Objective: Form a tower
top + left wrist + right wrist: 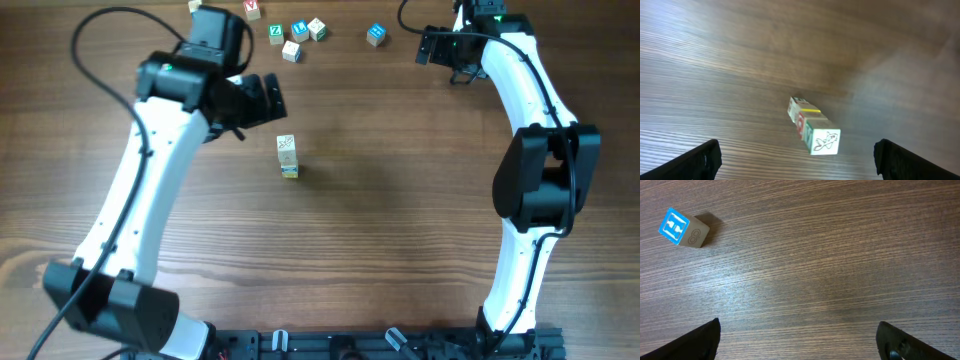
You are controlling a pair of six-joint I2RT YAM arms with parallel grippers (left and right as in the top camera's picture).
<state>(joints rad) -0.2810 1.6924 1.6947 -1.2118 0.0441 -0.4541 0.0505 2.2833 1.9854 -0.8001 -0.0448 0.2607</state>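
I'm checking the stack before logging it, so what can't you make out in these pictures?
Overhead: the tower is too small to count its cubes; the pale cube is cut by the top edge.
Left wrist: the tower's lower prints are foreshortened and blurred, so unreadable.
Right wrist: the blue-faced cube hides its own far sides.

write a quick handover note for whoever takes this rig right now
left gripper: open, empty, above the tower, not touching it.
right gripper: open, empty, over bare table, with a blue cube nearby.
tower: mid-table, several cubes high, cream-white top; exact count hard to tell.
done: the stack stands on its own.
left: loose cubes lie along the far edge; they could probably go on next, and the blue cube looks nearest the right arm.
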